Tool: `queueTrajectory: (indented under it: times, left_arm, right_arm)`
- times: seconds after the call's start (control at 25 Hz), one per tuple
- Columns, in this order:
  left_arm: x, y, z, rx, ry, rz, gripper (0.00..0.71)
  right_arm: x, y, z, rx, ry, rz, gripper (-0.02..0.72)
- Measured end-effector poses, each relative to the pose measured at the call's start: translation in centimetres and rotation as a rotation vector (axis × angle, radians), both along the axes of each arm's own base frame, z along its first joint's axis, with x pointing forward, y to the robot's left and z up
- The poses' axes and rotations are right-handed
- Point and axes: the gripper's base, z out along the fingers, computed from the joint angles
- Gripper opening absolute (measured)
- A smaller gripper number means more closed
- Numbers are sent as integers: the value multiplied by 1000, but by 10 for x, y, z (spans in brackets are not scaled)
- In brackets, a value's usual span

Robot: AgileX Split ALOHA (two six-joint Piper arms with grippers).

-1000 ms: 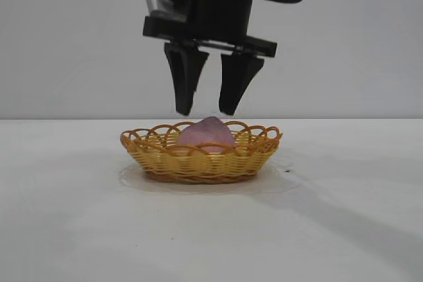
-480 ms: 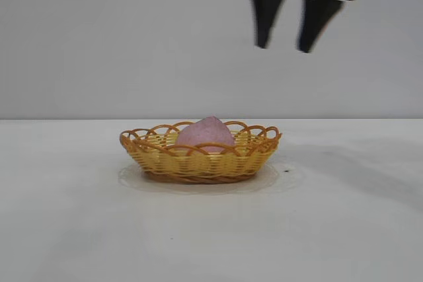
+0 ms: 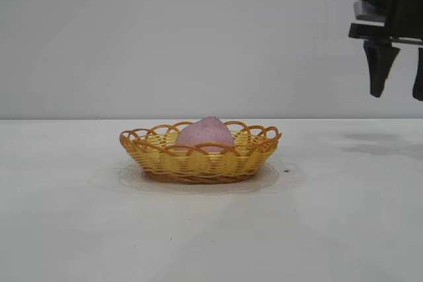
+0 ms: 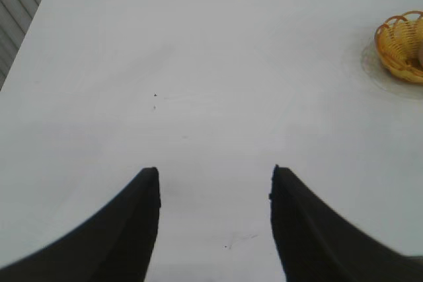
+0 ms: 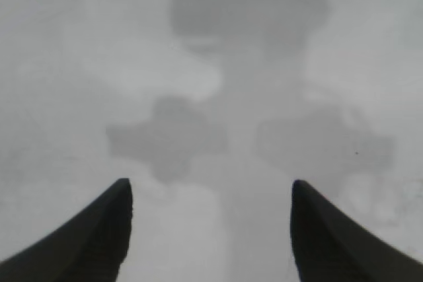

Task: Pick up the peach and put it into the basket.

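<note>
The pink-mauve peach lies inside the yellow wicker basket with the orange looped rim, at the middle of the white table. My right gripper hangs open and empty high at the far right edge of the exterior view, well away from the basket. In the right wrist view the right gripper is open above bare table with only its own shadow below. My left gripper is open and empty over bare table, with the basket far off at the edge of its view.
The white table stretches out on all sides of the basket. A grey wall stands behind. A ribbed strip runs along the table's edge in the left wrist view.
My right gripper has risen from just above the peach and swung away to the far right. The peach and basket have not moved.
</note>
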Motion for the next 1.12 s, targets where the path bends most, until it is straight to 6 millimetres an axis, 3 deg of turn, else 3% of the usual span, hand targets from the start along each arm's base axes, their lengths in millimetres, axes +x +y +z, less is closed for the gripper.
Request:
queueTrajectory:
  times: [0.12,0.16,0.28,0.52,0.8,0.96,1.12]
  left_arm:
    - [0,0,0,0,0,0,384]
    - [0,0,0,0,0,0,384]
    - [0,0,0,0,0,0,384]
    - [0,0,0,0,0,0,384]
    - [0,0,0,0,0,0,384]
    - [0,0,0,0,-2,0,384]
    - [0,0,0,0,-2,0,384]
  right_arm:
    - [-35,-1,38,-4,-45,4,456]
    - [-56,-2,54,-8,-71,5,456]
    - [-118,-5,72,-26,-99,7,456]
    - [-236,-20,60,-126,-129,-82,456]
    - [-341,-22,42,-94,-370,-114,456]
    - [-378,-23,21,-96,-466,-121,456]
    - [-392,-24,21,-89,-566,-125,456]
